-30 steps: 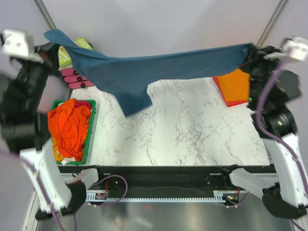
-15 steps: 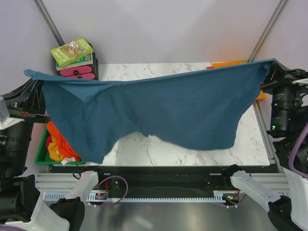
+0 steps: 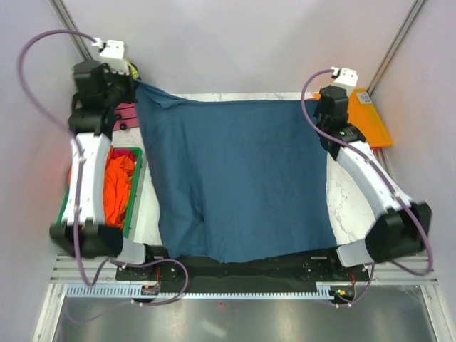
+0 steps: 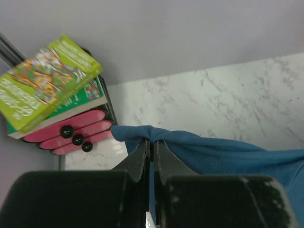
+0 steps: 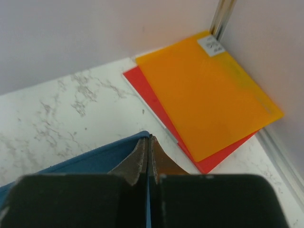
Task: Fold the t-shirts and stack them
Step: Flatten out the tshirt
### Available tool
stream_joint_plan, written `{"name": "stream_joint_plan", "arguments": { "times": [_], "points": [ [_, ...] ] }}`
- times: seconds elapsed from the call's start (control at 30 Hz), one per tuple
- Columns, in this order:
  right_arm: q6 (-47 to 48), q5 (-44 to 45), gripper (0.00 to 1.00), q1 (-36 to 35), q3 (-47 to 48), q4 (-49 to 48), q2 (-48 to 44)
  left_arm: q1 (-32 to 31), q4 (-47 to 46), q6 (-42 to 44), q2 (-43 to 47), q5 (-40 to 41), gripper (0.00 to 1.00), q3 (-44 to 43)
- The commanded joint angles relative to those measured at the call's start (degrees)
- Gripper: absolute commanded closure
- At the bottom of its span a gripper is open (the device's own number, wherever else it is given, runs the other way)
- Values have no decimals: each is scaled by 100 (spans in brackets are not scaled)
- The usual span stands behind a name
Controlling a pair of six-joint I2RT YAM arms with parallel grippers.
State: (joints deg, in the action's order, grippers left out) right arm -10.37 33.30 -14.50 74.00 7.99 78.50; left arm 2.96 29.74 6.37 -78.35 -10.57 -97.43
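Note:
The dark teal-blue t-shirt [image 3: 235, 178] is held stretched in the air over the marble table, its near hem hanging over the front edge. My left gripper [image 3: 137, 84] is shut on its far left corner [image 4: 142, 134]. My right gripper [image 3: 313, 103] is shut on its far right corner [image 5: 142, 137]. Both corners are held above the back of the table. The orange t-shirts [image 3: 117, 187] lie bunched in a green basket [image 3: 135, 187] at the left.
An orange folder [image 5: 209, 99] lies on a red folder [image 5: 156, 104] at the back right corner. A stack of books [image 4: 47, 85] sits on pink holders [image 4: 71, 135] at the back left. Metal frame posts stand at both back corners.
Both arms have lowered the stretched blue t-shirt toward the table.

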Motion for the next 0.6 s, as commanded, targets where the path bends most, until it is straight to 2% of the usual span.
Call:
{"name": "stream_joint_plan", "arguments": {
  "times": [0.0, 0.03, 0.1, 0.23, 0.33, 0.37, 0.57],
  "points": [
    [-326, -201, 100, 299, 554, -754, 973, 11, -952, 93, -1198, 134, 98, -504],
    [-282, -218, 100, 290, 624, -903, 1174, 11, -1004, 49, -1575, 125, 98, -636],
    [-194, -297, 100, 264, 765, -974, 1229, 11, -1049, -109, -1727, 73, 98, -918],
    [17, -280, 100, 80, 879, -905, 748, 38, -830, -460, -1570, -120, 98, -1374],
    [184, -166, 100, -193, 906, -634, 108, 117, -469, -839, -983, -401, 98, -1569],
    [202, -131, 100, -341, 915, -536, -79, 108, -303, -918, -511, -428, 98, -1525],
    [263, 54, 100, -642, 914, 325, -1696, 143, 374, -814, 1390, -473, 98, -1393]
  ]
}}
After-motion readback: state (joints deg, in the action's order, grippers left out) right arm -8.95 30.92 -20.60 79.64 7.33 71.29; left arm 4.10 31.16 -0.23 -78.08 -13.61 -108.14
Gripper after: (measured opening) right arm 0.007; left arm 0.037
